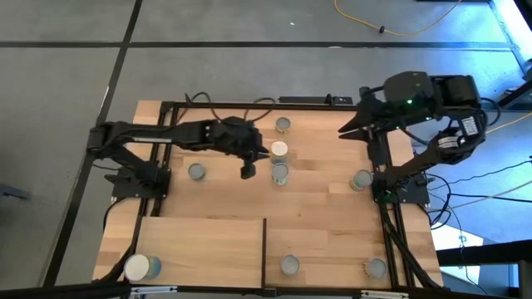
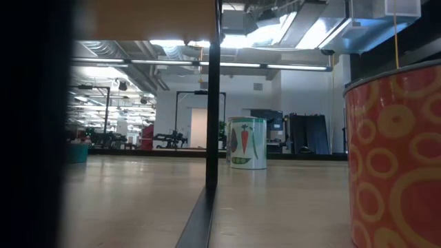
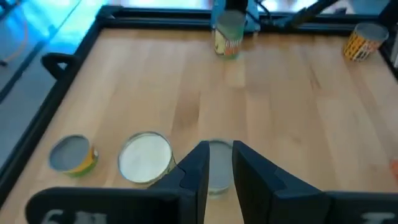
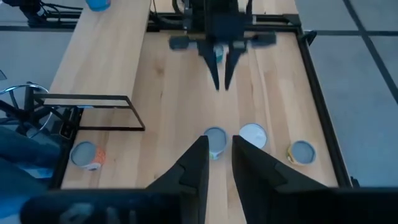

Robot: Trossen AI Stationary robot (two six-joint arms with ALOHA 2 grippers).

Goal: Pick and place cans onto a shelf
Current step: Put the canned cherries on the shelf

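Left tool (image 1: pixel 248 172), jaws parted and empty, hovers at 9 o'clock of a small grey-topped metal can (image 1: pixel 280 173) on the planked tabletop (image 1: pixel 324 166). A wider white-topped can (image 1: pixel 278 150) sits just beside, at 12. Risk: descending fingers clip it, toppling either. Right tool (image 1: pixel 344 130) waits open at 2 o'clock. Pale plywood shelf (image 1: pixel 199 241) lies at 6.

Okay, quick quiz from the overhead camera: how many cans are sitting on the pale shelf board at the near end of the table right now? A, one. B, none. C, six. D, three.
A: the high view shows one can on the shelf: a white-topped can at its left corner; the grey-topped can just right of the divider and the third can near the right end are on the tabletop.
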